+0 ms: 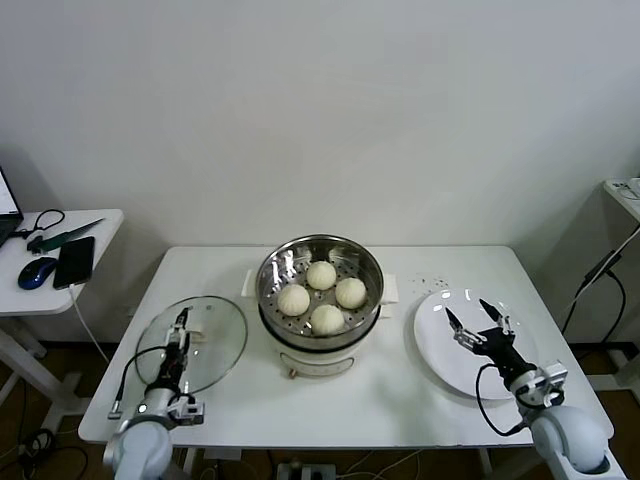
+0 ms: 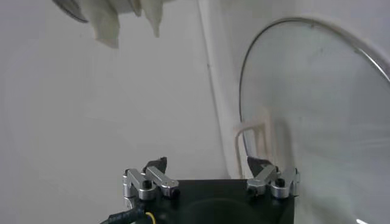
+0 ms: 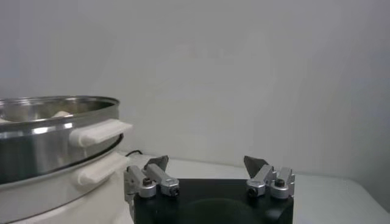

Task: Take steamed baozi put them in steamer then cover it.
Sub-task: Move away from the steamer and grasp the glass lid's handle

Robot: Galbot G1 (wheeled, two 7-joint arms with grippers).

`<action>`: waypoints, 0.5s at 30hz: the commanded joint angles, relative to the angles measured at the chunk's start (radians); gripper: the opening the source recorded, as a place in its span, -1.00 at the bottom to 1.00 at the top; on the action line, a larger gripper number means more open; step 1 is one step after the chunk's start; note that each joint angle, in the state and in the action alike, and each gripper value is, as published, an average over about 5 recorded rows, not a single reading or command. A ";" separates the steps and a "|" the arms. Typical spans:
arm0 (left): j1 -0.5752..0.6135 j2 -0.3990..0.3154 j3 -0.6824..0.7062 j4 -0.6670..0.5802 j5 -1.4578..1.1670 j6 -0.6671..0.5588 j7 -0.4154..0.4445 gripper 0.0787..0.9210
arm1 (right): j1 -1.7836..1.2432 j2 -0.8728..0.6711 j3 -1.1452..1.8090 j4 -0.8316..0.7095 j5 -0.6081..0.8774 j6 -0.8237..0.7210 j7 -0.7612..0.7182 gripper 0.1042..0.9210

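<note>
Off-white and smooth, the four steamed baozi (image 1: 322, 295) are sitting inside the steamer (image 1: 320, 262), spaced in a loose ring on its perforated floor without crowding each other. Shiny steel is forming the basket wall, which is resting on a cream-white pot base (image 1: 315, 356) with side handles (image 1: 389, 290), and the whole unit is standing near the middle of the white desk (image 1: 340, 400). The basket is standing uncovered.

Beside the steamer on the robot's left, a round glass lid (image 1: 205, 338) is lying flat on the desk, well apart from the basket. The left pincer (image 1: 181, 324) is hovering over the near part of this lid with its fingers spread and holding nothing; the left wrist view is showing the lid's metal-edged rim (image 2: 268, 36) curving just beyond the fingertips.

On the robot's right, a flat white plate (image 1: 440, 350) is lying on the desk, bare of buns. The right pincer (image 1: 477, 318) is hanging above it, fingers spread wide and pinching nothing. From the right wrist view, the steamer (image 3: 55, 134) is standing off to one side, with the top of a bun just showing over its rim.

Farther off to the left, a small side table (image 1: 100, 225) is carrying a dark phone (image 1: 75, 261), a blue mouse (image 1: 37, 272) and some cables.
</note>
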 commanded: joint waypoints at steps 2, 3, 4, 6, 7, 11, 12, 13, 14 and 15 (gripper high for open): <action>-0.106 -0.005 0.001 0.149 0.011 -0.008 -0.034 0.77 | -0.019 0.012 0.016 -0.014 -0.028 0.010 -0.006 0.76; -0.111 -0.005 0.002 0.156 0.008 -0.011 -0.044 0.77 | -0.019 0.013 0.016 -0.016 -0.032 0.012 -0.007 0.76; -0.115 -0.005 0.002 0.161 0.004 -0.014 -0.053 0.77 | -0.020 0.015 0.016 -0.018 -0.036 0.014 -0.008 0.76; -0.124 -0.004 0.004 0.169 -0.005 -0.017 -0.071 0.77 | -0.020 0.017 0.016 -0.022 -0.043 0.019 -0.011 0.76; -0.128 -0.004 0.005 0.171 -0.010 -0.018 -0.076 0.77 | -0.020 0.018 0.016 -0.024 -0.047 0.020 -0.013 0.76; -0.136 0.000 0.012 0.167 -0.032 -0.018 -0.083 0.77 | -0.019 0.023 0.013 -0.030 -0.064 0.027 -0.019 0.76; -0.138 0.001 0.014 0.168 -0.035 -0.019 -0.082 0.77 | -0.018 0.025 0.012 -0.031 -0.068 0.029 -0.020 0.76; -0.139 0.001 0.015 0.169 -0.038 -0.020 -0.081 0.77 | -0.018 0.026 0.011 -0.032 -0.071 0.031 -0.020 0.76; -0.140 0.002 0.016 0.170 -0.041 -0.022 -0.079 0.77 | -0.017 0.028 0.010 -0.033 -0.075 0.032 -0.021 0.76; -0.141 0.002 0.017 0.172 -0.044 -0.024 -0.078 0.76 | -0.017 0.029 0.009 -0.033 -0.078 0.034 -0.022 0.76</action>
